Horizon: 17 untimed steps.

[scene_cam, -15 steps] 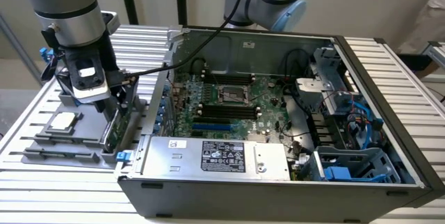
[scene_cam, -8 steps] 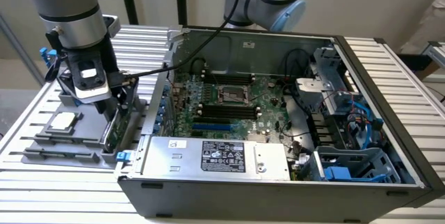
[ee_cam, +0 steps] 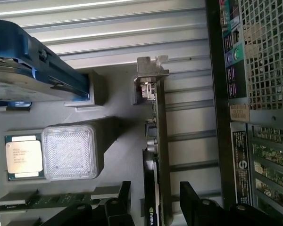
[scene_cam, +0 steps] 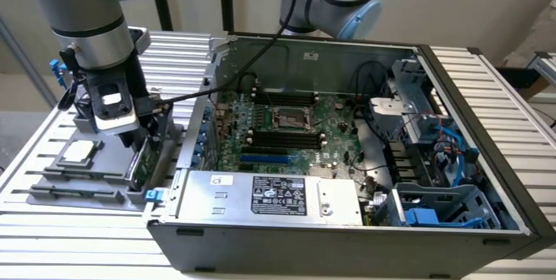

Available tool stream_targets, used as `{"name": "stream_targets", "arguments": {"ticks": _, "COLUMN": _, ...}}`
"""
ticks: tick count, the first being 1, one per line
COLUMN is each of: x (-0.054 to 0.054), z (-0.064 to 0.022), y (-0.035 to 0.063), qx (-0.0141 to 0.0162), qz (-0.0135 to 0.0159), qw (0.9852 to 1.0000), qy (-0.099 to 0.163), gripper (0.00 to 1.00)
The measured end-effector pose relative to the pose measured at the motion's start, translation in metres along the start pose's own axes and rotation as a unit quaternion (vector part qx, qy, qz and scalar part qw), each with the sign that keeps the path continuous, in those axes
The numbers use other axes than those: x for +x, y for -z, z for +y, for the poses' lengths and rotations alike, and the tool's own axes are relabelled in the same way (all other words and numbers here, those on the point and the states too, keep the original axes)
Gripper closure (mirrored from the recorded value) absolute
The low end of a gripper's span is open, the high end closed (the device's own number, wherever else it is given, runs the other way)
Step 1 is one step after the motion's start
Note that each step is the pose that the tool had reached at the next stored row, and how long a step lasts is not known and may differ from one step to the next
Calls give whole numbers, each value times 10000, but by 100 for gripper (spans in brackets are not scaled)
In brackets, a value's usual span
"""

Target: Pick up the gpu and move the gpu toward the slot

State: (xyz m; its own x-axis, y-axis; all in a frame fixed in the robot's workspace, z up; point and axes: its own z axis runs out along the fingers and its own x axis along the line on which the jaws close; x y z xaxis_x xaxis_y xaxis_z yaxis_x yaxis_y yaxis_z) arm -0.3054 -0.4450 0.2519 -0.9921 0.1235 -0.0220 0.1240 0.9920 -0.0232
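Observation:
The gpu [ee_cam: 159, 141] stands on edge in the grey fixture tray [ee_cam: 118, 155], a thin green card seen edge-on with its silvery bracket [ee_cam: 152, 69] at one end. My gripper [ee_cam: 153, 200] is open, with one black finger [ee_cam: 117, 207] on each side of the card and a small gap at each. In the exterior view the gripper [scene_cam: 139, 142] hangs low over the gpu [scene_cam: 140, 163], at the tray's edge nearest the computer case. The blue slot [scene_cam: 265, 160] lies on the motherboard inside the open case.
On the tray sit a silver hard drive with blue rails [ee_cam: 33, 70], a square silver chip [ee_cam: 22, 156], a pale ribbed block [ee_cam: 70, 151] and a memory stick [ee_cam: 47, 201]. The case wall [scene_cam: 187, 156] rises right beside the tray. A power supply [scene_cam: 269, 195] fills the case's front left.

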Motion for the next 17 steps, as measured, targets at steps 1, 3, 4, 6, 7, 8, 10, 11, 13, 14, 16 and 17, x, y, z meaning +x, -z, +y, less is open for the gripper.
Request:
{"name": "stream_targets", "arguments": {"ticks": 1, "x": 3, "z": 2, "y": -15, "qx": -1, "qz": -14, "qw": 10000, "qy": 0, "gripper": 46}}
{"name": "stream_targets", "arguments": {"ticks": 3, "x": 18, "z": 6, "y": -37, "qx": -4, "qz": -38, "qw": 10000, "qy": -1, "gripper": 46}}
{"name": "stream_targets", "arguments": {"ticks": 4, "x": 25, "z": 8, "y": -44, "qx": -5, "qz": -46, "qw": 10000, "qy": -1, "gripper": 46}}
{"name": "stream_targets", "arguments": {"ticks": 6, "x": 37, "z": 14, "y": -53, "qx": -6, "qz": -55, "qw": 10000, "qy": -1, "gripper": 46}}
{"name": "stream_targets", "arguments": {"ticks": 7, "x": 40, "z": 17, "y": -56, "qx": -7, "qz": -60, "qw": 10000, "qy": -1, "gripper": 46}}
{"name": "stream_targets", "arguments": {"ticks": 8, "x": 43, "z": 21, "y": -60, "qx": -7, "qz": -65, "qw": 10000, "qy": -1, "gripper": 46}}
{"name": "stream_targets", "arguments": {"ticks": 10, "x": 48, "z": 30, "y": -69, "qx": -10, "qz": -81, "qw": 10000, "qy": -1, "gripper": 46}}
{"name": "stream_targets", "arguments": {"ticks": 11, "x": 52, "z": 34, "y": -73, "qx": -10, "qz": -90, "qw": 10000, "qy": -1, "gripper": 46}}
{"name": "stream_targets", "arguments": {"ticks": 13, "x": 60, "z": 42, "y": -83, "qx": -13, "qz": -108, "qw": 9999, "qy": 1, "gripper": 46}}
{"name": "stream_targets", "arguments": {"ticks": 14, "x": 65, "z": 44, "y": -86, "qx": -13, "qz": -112, "qw": 9999, "qy": 2, "gripper": 49}}
{"name": "stream_targets", "arguments": {"ticks": 16, "x": 70, "z": 48, "y": -93, "qx": -15, "qz": -120, "qw": 9999, "qy": 4, "gripper": 55}}
{"name": "stream_targets", "arguments": {"ticks": 17, "x": 71, "z": 50, "y": -96, "qx": -15, "qz": -123, "qw": 9999, "qy": 5, "gripper": 55}}
